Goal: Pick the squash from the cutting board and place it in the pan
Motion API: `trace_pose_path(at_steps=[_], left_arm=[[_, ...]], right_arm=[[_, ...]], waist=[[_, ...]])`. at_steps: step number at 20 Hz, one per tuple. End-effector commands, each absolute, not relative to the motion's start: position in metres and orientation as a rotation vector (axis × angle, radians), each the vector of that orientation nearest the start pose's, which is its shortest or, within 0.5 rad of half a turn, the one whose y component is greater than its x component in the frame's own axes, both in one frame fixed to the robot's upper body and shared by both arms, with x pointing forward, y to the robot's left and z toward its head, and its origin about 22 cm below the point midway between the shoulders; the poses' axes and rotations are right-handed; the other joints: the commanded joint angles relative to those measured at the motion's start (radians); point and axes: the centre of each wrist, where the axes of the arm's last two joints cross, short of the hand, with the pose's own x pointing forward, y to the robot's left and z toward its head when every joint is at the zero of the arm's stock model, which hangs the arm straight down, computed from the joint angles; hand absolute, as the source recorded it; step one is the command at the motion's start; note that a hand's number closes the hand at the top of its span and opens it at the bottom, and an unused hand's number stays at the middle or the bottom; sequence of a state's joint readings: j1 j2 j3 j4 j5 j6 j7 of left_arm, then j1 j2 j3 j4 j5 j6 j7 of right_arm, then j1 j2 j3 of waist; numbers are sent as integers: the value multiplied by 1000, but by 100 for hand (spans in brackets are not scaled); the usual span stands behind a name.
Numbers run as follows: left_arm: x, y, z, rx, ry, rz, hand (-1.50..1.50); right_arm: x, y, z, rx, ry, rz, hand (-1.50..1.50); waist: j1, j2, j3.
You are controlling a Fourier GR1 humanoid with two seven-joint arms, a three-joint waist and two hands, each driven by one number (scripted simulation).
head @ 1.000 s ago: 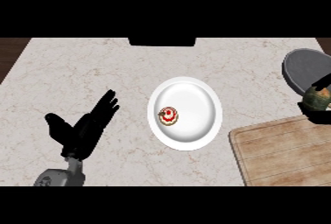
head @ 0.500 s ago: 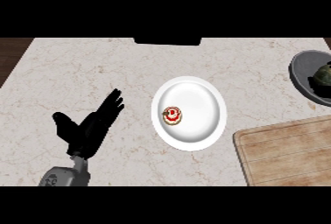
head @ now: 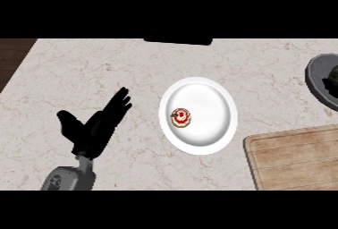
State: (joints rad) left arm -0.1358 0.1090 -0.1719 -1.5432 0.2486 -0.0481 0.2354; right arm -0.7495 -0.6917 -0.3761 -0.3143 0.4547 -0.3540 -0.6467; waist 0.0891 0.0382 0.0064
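— What sort of place is this?
— A kitchen. A marble-patterned counter (head: 99, 71) carries a white plate (head: 211, 100) with a small pastry (head: 181, 118).
— Anything else?
— A wooden cutting board (head: 297, 156) near right, and a dark pan (head: 317, 82) at the right edge.

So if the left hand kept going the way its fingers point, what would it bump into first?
Probably nothing on the counter. The left hand points up and to the right, and that line seems to pass just above the white plate, toward the dark object at the far edge. Height is hard to judge.
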Motion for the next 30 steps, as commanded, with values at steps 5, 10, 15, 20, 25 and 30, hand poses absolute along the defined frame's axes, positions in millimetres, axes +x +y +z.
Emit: trace_pose_path(at_steps=[5,10,15,20,25,30], left_arm=[[266,197,22,-310,-1390,-196,0],[267,190,21,-301,-1383,-155,0],[263,198,18,-286,-1389,-152,0],[263,199,21,-282,-1392,-161,0],[260,201,16,-273,-1382,-153,0],[265,193,25,-283,-1395,-135,0]], right_arm=[[352,-470,57,-1074,-1408,528,-150],[358,-464,60,-871,-1618,345,-150],[356,-474,70,-718,-1731,97,-150],[330,-506,73,-554,-1676,35,-150],[311,-523,71,-402,-1679,88,-150],[280,-552,76,-299,-1694,140,-150]], waist=[[34,11,3],[1,3,6],[6,7,8],[-7,6,7],[-12,4,7],[-31,1,9]])
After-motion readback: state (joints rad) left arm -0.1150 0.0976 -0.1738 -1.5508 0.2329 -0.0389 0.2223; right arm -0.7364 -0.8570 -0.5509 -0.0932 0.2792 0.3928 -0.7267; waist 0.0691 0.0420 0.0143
